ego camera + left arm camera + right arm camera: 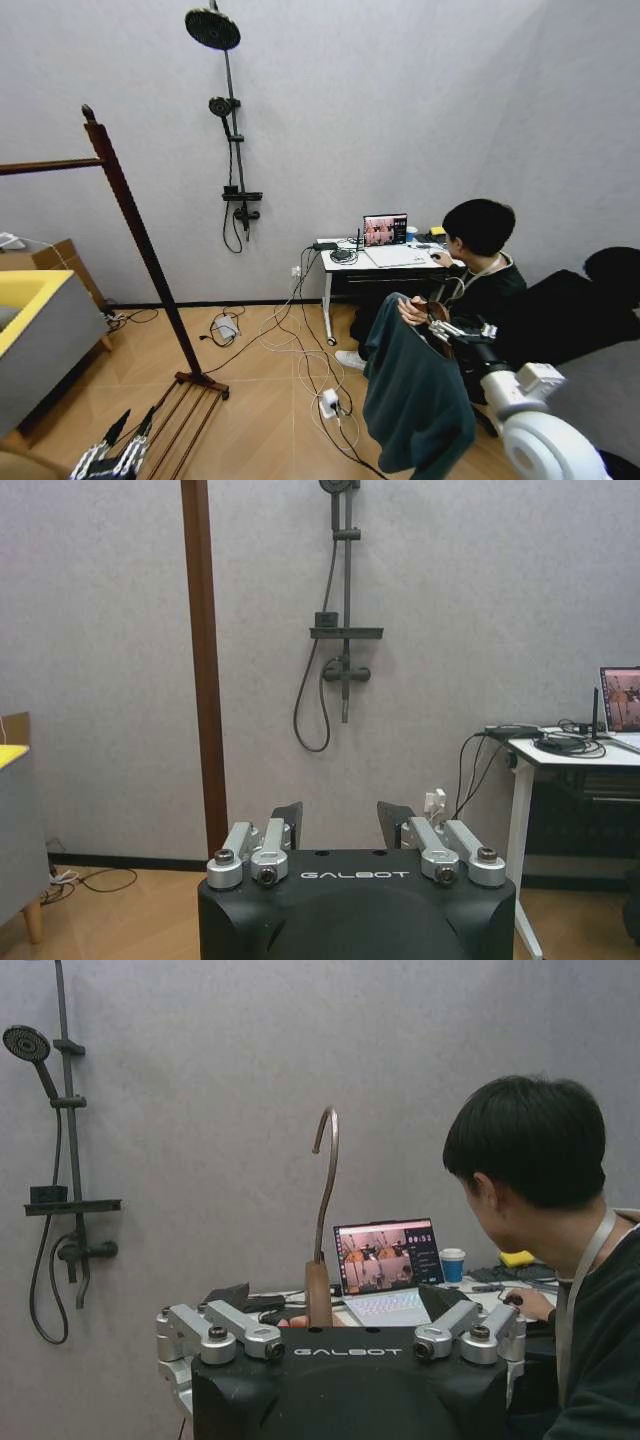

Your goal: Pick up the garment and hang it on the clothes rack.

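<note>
- Hanging in soft folds at the lower right of your head view, the garment (412,400) is a dark teal long-sleeved top of plain, matte fabric, on a hanger that a person holds out.
- Your right gripper (340,1310) has a pale wooden hanger neck (318,1295) standing between its black fingers; whether the fingers press on the wood, you cannot tell from the wrist view.
- From that neck a thin metal hook (325,1175) rises upright and curls over at the top, bare against the grey wall.
- The person's hand (413,312) holds the hanger at the top of the garment, just beside your right wrist.
- The clothes rack (140,245) stands well apart from the garment, at the left of your head view: dark reddish-brown wood, a leaning post with a knob finial, one horizontal bar (45,166) running off the left edge, and a slatted base (185,410) on the wood-plank floor.
- Your left gripper (343,825) hangs low near the rack's base, its black fingers spread apart with nothing between them; the rack post shows as a smooth brown upright in the left wrist view.
- A black shower fitting (228,120) with a round head is fixed to the textured grey wall.
- A white desk (385,262) carries an open laptop (386,232), and cables trail over the floor below it.
</note>
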Robot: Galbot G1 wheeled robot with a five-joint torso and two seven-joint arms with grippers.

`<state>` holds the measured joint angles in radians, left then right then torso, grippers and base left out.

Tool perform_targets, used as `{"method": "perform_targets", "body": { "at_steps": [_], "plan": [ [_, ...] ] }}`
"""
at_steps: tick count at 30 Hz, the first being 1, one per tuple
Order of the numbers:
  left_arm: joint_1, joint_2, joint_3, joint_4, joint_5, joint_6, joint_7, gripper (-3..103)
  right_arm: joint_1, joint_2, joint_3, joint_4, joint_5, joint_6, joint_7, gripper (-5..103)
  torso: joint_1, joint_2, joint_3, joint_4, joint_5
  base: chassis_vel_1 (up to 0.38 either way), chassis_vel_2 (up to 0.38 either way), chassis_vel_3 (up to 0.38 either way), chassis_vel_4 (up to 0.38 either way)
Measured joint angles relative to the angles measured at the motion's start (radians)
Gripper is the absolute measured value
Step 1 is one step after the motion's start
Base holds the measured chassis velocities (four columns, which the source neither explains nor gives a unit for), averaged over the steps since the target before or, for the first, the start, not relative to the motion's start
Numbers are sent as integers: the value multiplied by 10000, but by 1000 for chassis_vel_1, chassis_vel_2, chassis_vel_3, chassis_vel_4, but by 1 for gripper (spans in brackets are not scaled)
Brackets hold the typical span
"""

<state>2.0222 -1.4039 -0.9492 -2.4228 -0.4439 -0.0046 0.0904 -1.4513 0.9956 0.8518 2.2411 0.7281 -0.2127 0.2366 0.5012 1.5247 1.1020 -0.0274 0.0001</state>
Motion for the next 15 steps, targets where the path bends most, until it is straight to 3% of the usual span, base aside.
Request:
{"method": "perform_targets", "body": {
  "at_steps": [1,2,4,5,8,9,11,12,13,14,15],
  "plan": [
    [0,0,0,0,0,0,0,46,0,-8,-14,-38,23,-44,-28,93,0,0,0,0,-1,0,0,0,0],
    [0,0,0,0,0,0,0,46,11,-8,-20,-92,21,-61,-52,82,0,0,0,0,0,0,0,0,0],
    [0,0,0,0,0,0,0,46,22,-4,-21,-128,18,-77,-59,82,0,0,0,0,0,0,0,0,0],
    [0,0,0,0,0,0,0,46,31,0,-23,-165,8,-88,-70,71,0,0,0,1,0,0,0,0,0],
    [0,0,0,0,0,0,0,46,45,0,-34,-181,-8,-102,-82,71,0,0,0,1,0,0,0,0,0],
    [0,0,0,0,0,0,0,46,54,1,-37,-180,-11,-107,-84,60,0,0,0,1,0,0,0,0,0],
    [0,0,0,0,0,0,0,46,72,-6,-42,-180,-14,-126,-84,60,0,0,0,1,0,0,0,0,0],
    [0,0,0,0,0,0,0,46,95,-16,-47,-182,-14,-138,-84,49,0,0,0,1,-1,0,0,0,0],
    [0,0,0,0,0,0,0,46,131,-28,-49,-202,-13,-151,-84,49,0,0,0,0,-1,0,0,0,0],
    [0,0,0,0,0,0,0,46,166,-38,-50,-234,-11,-161,-86,38,0,0,0,2,-1,0,0,0,0],
    [0,0,0,0,0,0,0,46,190,-45,-54,-260,-10,-165,-85,38,0,0,0,3,-1,0,0,0,0]
  ]
}}
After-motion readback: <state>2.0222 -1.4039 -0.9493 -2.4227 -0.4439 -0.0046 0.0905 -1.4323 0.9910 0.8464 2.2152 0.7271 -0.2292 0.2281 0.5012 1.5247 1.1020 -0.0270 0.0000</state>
